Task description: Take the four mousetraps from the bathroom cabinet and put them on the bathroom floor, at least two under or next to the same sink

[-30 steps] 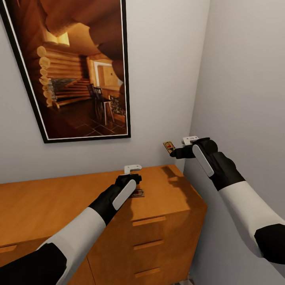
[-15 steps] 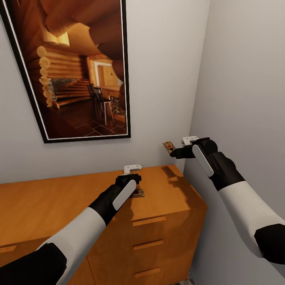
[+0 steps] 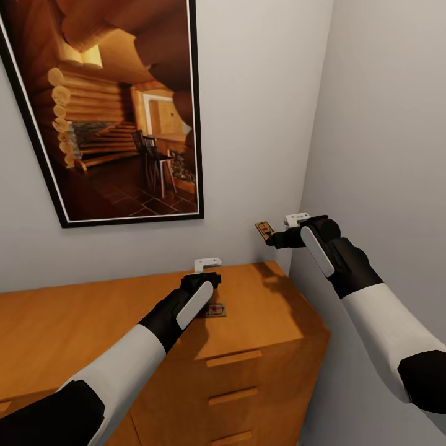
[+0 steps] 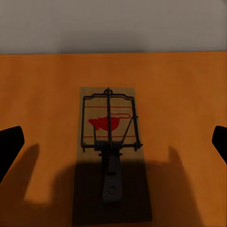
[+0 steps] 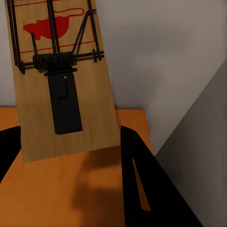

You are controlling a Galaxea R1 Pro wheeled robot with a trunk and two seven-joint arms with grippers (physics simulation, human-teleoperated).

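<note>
Far left, a big framed picture (image 3: 118,111) of a log-cabin interior hangs on the pale wall, up and to the left of the left end effector (image 3: 208,272). That end effector sits low over the flat top of the orange-brown cabinet (image 3: 93,322), and a mousetrap (image 3: 214,309) lies flat on the wood right beneath it. From the left wrist camera the trap (image 4: 109,146) sits square between the two dark fingertips (image 4: 8,147) — they stand wide apart, touching nothing, with clear wood on either side of the trap. Its wire bar and red printed mark face up.

Moving right: the cabinet's front drawers with slot handles (image 3: 234,357) fall below and between the two arms. Then the right end effector (image 3: 272,238), lifted above the cabinet's right corner near where the two walls meet. It has a second mousetrap (image 3: 264,230) at its tip. The right wrist camera shows this trap (image 5: 61,80) up off the cabinet top, tilted, its lower edge down between the dark fingers (image 5: 142,184) — the fingers closed in on it, the grey side wall (image 3: 384,155) just beyond.
</note>
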